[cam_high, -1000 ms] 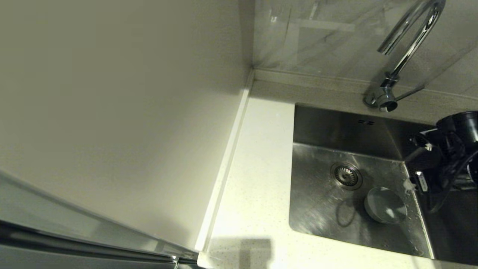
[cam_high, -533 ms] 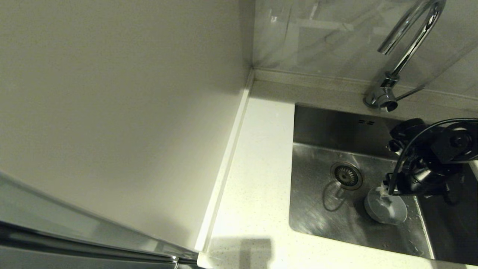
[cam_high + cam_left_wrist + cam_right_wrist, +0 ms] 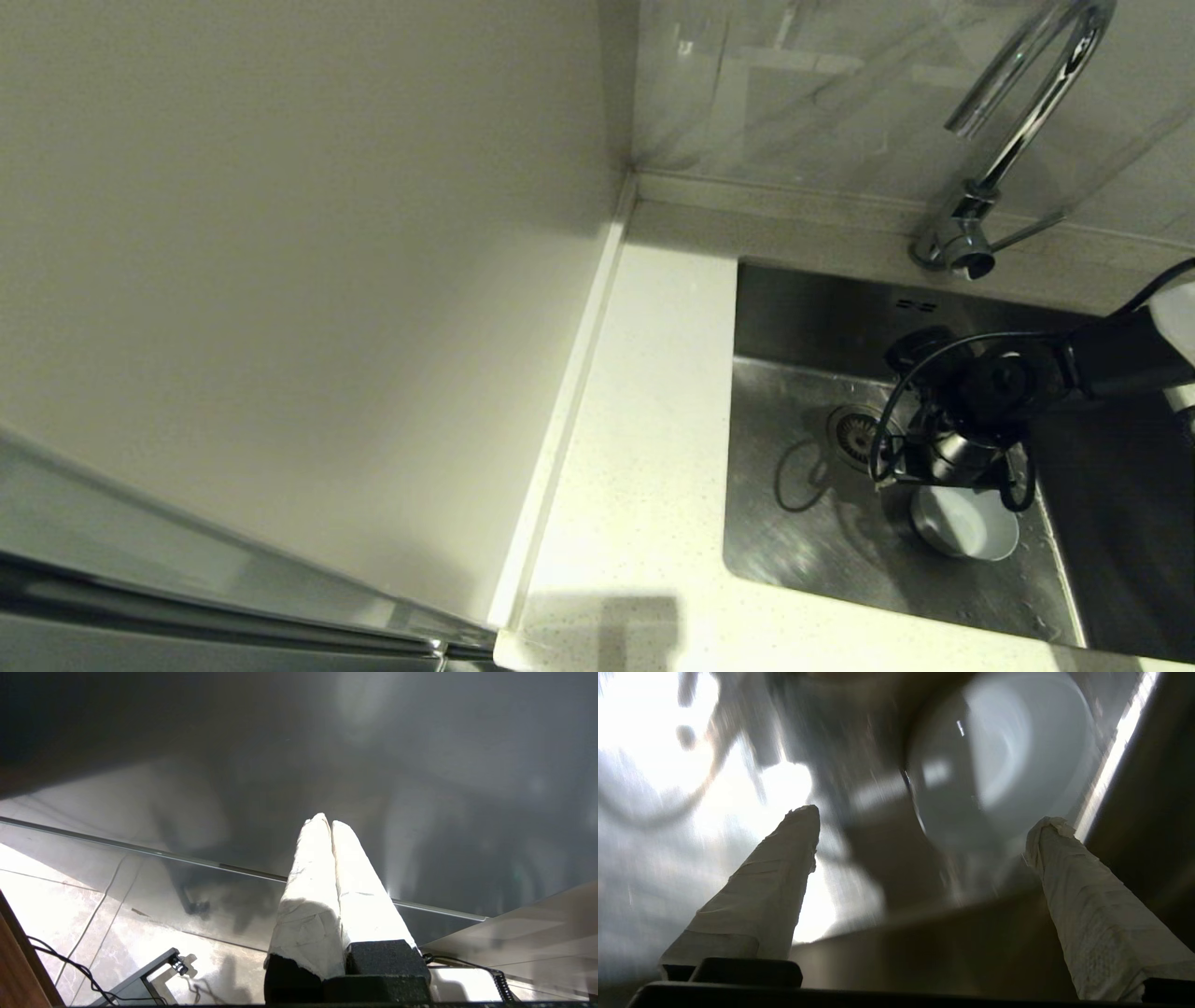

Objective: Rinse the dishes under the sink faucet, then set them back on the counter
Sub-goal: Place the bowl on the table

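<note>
**Right arm swings in over the bowl in the sink**

On the left, the counter (image 3: pixel 644 448) is a smooth, finely speckled white slab with a low raised strip along the plain cream wall panel (image 3: pixel 308 280); no dishes show on it. The left gripper (image 3: pixel 331 826) is parked out of the head view, its cloth-wrapped fingers pressed together on nothing.

Next comes the sink (image 3: pixel 794 523), a square-cornered brushed steel basin with a round drain strainer (image 3: pixel 859 434). A second ago the right arm sat at the sink's right edge; now it has swept leftward, and the right gripper (image 3: pixel 924 830) hangs just above a small round shallow bowl (image 3: pixel 966 523), white inside with a greyish wall, lying on the basin floor near the right wall. Its wrapped fingers (image 3: pixel 784 868) are spread wide, the bowl (image 3: pixel 999 760) ahead of them, not yet touched. A pickup looks imminent.

Behind stands the shiny chrome gooseneck faucet (image 3: pixel 1022 121); no water is visible.
</note>
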### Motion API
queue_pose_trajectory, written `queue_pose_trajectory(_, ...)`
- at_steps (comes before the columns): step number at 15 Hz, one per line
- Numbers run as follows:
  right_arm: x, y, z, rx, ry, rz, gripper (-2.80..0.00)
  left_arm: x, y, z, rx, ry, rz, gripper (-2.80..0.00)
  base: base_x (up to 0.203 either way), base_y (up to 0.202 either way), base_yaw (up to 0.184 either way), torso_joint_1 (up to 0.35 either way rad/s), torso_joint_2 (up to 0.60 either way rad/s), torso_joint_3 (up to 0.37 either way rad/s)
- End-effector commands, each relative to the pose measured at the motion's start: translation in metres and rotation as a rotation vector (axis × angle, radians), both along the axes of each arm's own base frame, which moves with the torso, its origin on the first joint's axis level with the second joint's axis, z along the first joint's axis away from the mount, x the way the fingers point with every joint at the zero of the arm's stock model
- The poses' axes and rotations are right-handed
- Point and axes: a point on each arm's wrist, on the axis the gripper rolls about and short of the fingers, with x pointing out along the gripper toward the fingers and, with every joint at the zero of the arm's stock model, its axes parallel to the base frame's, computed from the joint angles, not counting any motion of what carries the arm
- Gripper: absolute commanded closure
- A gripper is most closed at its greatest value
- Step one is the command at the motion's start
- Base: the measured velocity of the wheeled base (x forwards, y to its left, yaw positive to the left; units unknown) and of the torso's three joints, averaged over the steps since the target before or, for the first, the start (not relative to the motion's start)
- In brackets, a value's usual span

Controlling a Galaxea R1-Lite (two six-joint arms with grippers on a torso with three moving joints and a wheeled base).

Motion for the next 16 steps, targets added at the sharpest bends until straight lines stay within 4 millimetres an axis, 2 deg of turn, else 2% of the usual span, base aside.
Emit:
queue_pose_trajectory(1,0.017,0.001,-0.033,-0.017,0.024,-0.007,-2.80,0.000,0.000,0.000,-0.001,-0.003,0.001,0.00,0.000,0.000,0.000,0.000,0.00,0.000)
queue_pose_trajectory(3,0.031,0.001,-0.047,-0.043,0.011,-0.024,-2.80,0.000,0.000,0.000,-0.001,-0.003,0.001,0.00,0.000,0.000,0.000,0.000,0.00,0.000)
queue_pose_trajectory(6,0.042,-0.004,-0.053,-0.102,-0.020,-0.066,-2.80,0.000,0.000,0.000,-0.001,-0.003,0.000,0.00,0.000,0.000,0.000,0.000,0.00,0.000)
queue_pose_trajectory(15,0.049,-0.031,-0.067,-0.107,0.004,-0.128,-2.80,0.000,0.000,0.000,-0.001,-0.003,0.001,0.00,0.000,0.000,0.000,0.000,0.00,0.000)
queue_pose_trajectory(16,0.048,-0.032,-0.070,-0.108,0.016,-0.129,0.00,0.000,0.000,0.000,-0.001,-0.003,0.001,0.00,0.000,0.000,0.000,0.000,0.00,0.000)
